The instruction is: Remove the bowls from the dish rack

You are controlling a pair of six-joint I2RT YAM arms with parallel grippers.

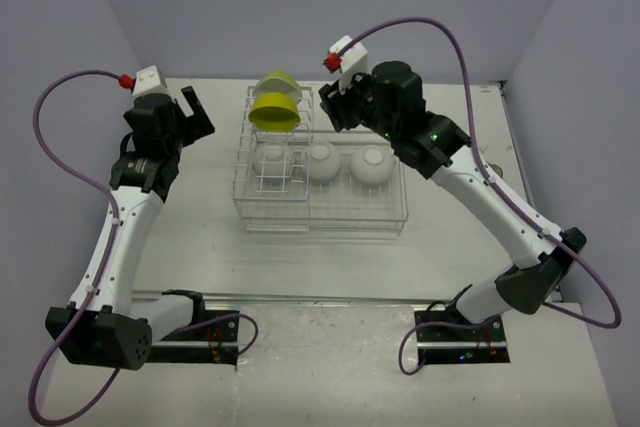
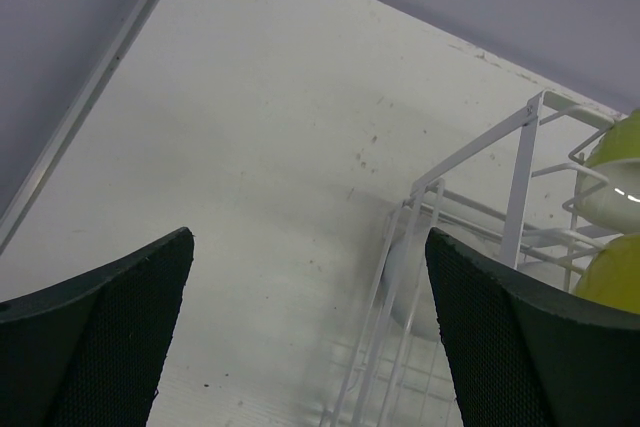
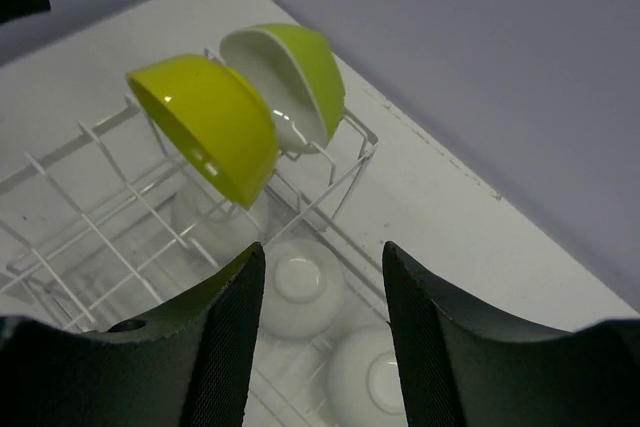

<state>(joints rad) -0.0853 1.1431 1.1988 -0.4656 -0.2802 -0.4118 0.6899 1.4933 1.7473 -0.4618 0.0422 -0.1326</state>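
The dish rack stands mid-table. Two lime-yellow bowls lean in its taller slotted end. Three white bowls lie upside down in the low basket. My right gripper hovers open above the rack's far side. In the right wrist view its jaws are apart and hold nothing, with a white bowl below and the yellow bowl ahead. My left gripper is wide open and empty, left of the rack.
Grey walls close the table in at the back and on both sides. A metal rail runs along the table's left edge. Bare tabletop lies left of and in front of the rack. Purple cables loop off both arms.
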